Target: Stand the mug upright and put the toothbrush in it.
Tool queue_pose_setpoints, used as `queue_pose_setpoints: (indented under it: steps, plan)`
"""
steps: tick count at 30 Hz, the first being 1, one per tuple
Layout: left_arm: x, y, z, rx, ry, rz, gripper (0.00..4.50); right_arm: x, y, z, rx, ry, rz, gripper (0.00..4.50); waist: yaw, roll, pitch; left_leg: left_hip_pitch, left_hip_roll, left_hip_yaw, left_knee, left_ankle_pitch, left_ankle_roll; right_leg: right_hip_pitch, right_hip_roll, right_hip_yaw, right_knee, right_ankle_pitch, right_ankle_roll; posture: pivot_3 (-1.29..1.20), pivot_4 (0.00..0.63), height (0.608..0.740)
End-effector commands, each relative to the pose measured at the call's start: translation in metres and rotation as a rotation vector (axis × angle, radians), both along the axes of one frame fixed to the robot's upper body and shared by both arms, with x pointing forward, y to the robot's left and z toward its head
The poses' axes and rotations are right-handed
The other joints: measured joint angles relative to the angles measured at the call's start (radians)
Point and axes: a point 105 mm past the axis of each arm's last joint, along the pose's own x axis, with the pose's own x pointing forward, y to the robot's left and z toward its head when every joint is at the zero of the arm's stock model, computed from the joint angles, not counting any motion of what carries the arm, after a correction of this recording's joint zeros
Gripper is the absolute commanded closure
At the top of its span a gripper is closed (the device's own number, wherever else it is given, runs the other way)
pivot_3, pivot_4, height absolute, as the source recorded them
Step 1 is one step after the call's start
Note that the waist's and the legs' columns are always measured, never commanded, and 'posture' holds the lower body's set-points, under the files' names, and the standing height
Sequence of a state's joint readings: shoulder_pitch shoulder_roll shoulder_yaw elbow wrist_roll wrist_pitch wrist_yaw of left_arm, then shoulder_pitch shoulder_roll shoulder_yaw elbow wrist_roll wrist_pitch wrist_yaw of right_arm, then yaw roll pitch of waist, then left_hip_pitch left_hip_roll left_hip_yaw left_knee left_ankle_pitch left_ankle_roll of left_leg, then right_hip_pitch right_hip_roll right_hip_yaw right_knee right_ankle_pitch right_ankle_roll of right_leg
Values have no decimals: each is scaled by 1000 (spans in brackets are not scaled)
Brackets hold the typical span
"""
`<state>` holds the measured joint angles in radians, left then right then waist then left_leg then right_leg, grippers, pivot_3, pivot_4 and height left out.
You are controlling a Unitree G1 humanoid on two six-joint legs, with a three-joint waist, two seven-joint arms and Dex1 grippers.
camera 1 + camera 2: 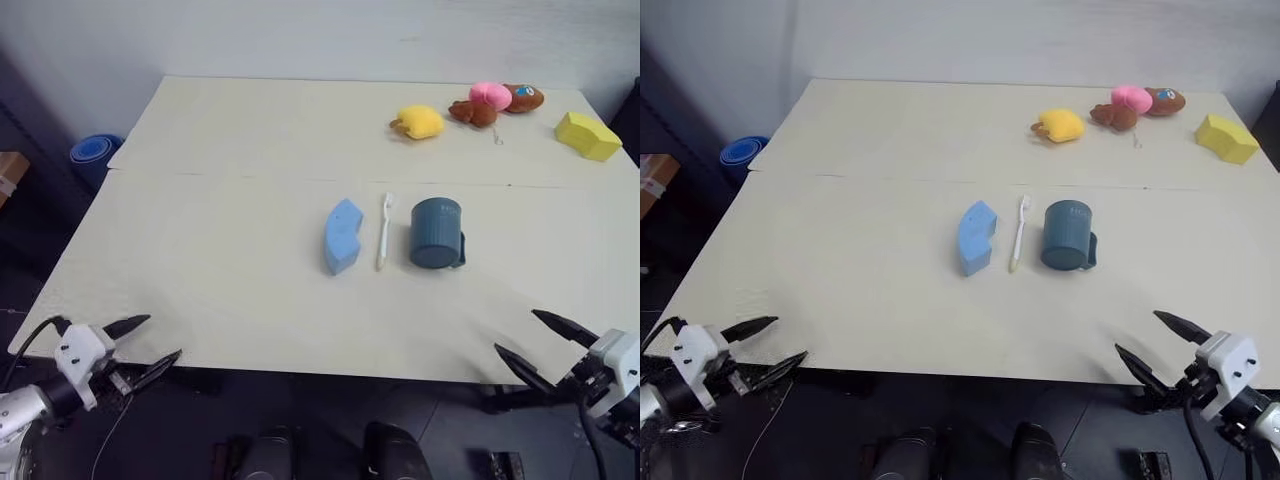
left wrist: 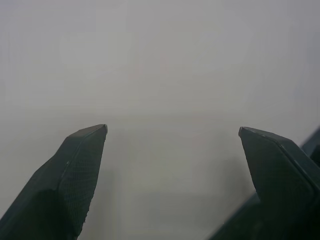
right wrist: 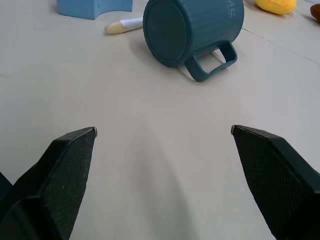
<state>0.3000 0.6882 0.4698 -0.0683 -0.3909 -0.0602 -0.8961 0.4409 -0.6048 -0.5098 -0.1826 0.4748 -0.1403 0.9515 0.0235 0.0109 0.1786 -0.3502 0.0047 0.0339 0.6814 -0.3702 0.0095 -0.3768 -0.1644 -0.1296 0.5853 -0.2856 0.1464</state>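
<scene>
Slate-blue ribbed mug [image 1: 437,232] lies on its side mid-table [image 1: 220,250], handle right; we see the slim white toothbrush [image 1: 385,230] flat just left. Left claw [image 1: 148,344] and right claw [image 1: 535,345] hover released at the near edge.

A light blue foam block [image 1: 341,236] was seen mid-frame; a yellow toy [image 1: 419,121], plush toys [image 1: 495,101] and a yellow block [image 1: 587,135] were lined up upper right.

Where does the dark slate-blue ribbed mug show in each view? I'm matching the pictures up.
Left eye view: dark slate-blue ribbed mug on its side, right of centre.
Right eye view: just right of centre.
Left wrist view: not in it.
Right wrist view: at the top, base toward the camera.
Shared landmark: slim white toothbrush beside it.
</scene>
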Motion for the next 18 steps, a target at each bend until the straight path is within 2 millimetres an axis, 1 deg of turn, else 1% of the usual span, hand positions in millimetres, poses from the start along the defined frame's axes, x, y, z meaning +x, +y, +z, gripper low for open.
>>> queue_pose_setpoints:
  steps: [1, 3, 4, 5, 6, 7, 8, 9, 11, 12, 13, 14, 15, 17, 18]
  plan:
    - [5, -8, 15, -34, -27, -3, 26, -1, 2, 2, 11, -35, 5, 0, -1, 0, 0, 0, 0, 0, 0, 0, 0, 0, 0, 0, 0, 0, 0, 0, 150, 740]
    - [12, -21, 25, -112, -17, -14, 26, 0, 4, 4, 25, -49, 8, 0, -3, 0, 0, 1, 1, 0, 0, -1, 0, 0, 1, -1, 1, 0, 0, 0, 150, 740]
    - [18, -33, 31, -169, 34, -33, 26, 1, 5, 4, 27, -53, 13, 0, -3, 0, 0, 2, 1, 0, 0, -2, 0, 0, 1, -1, 1, 0, 0, 0, 150, 740]
    - [30, -46, 37, -210, 82, -28, 26, 2, 6, 5, 30, -54, 15, 0, -2, 0, 1, 3, 1, 0, 0, -2, 0, 0, 0, -1, 1, 0, 1, 0, 150, 740]
    - [37, -55, 40, -226, 123, -21, 26, 2, 7, 4, 31, -55, 15, 0, 3, -1, 2, 3, 2, 0, 0, -2, 0, 0, 0, 0, 1, 0, 1, 0, 150, 740]
    - [53, -76, 50, -238, 146, -39, 26, 3, 7, 4, 31, -54, 14, 0, 5, -2, 2, 4, 2, 0, 1, -2, 0, 1, 0, 0, 2, 0, 1, 0, 150, 740]
    - [68, -93, 61, -238, 152, -52, 26, 4, 8, 4, 34, -53, 13, 0, 20, 0, 3, 5, 5, 0, 1, -1, 0, 2, 0, 2, 2, 1, 1, 0, 150, 740]
    - [77, -106, 69, -233, 162, -59, 26, 5, 8, 4, 36, -52, 12, 0, 29, -2, 4, 6, 2, -1, 2, 0, 1, 4, 0, 4, 3, 1, 1, 0, 150, 740]
    - [102, -137, 91, -292, 216, -76, 26, 7, 12, 5, 44, -58, 24, 0, 28, -3, 3, 4, -3, -1, 2, 1, 0, 1, 0, 8, 4, 1, 2, 0, 150, 740]
    - [110, -151, 100, -314, 248, -85, 26, 8, 14, 7, 48, -68, 32, 0, 26, -3, 3, 7, -4, -1, 2, 1, 0, 2, 0, 11, 6, 2, 3, 0, 150, 740]
    - [120, -166, 104, -333, 293, -90, 26, 10, 19, 12, 55, -92, 46, 0, 26, -3, 3, 8, -4, 0, 2, 1, 0, 2, 0, 10, 8, 3, 4, 0, 150, 740]
    - [126, -175, 106, -341, 327, -88, 26, 12, 22, 15, 60, -109, 54, 0, 25, -3, 3, 7, -5, 0, 2, 0, 0, 2, 1, 10, 8, 3, 6, 0, 150, 740]
    - [135, -188, 104, -320, 352, -89, 26, 15, 29, 24, 72, -147, 73, 0, 16, -4, 3, 7, -5, 1, 2, 0, 0, 1, 1, 9, 8, 3, 6, 0, 150, 740]
    - [147, -204, 94, -250, 406, -63, 26, 20, 41, 40, 105, -217, 90, 0, -3, -3, 3, 8, -5, 3, -1, 0, 0, 1, 1, 9, 6, 3, 6, 0, 150, 740]
    - [150, -208, 90, -214, 427, -49, 26, 22, 45, 46, 114, -241, 94, 0, -9, -3, 3, 10, -5, 4, -3, 0, 0, 1, 1, 9, 6, 3, 6, 0, 150, 740]
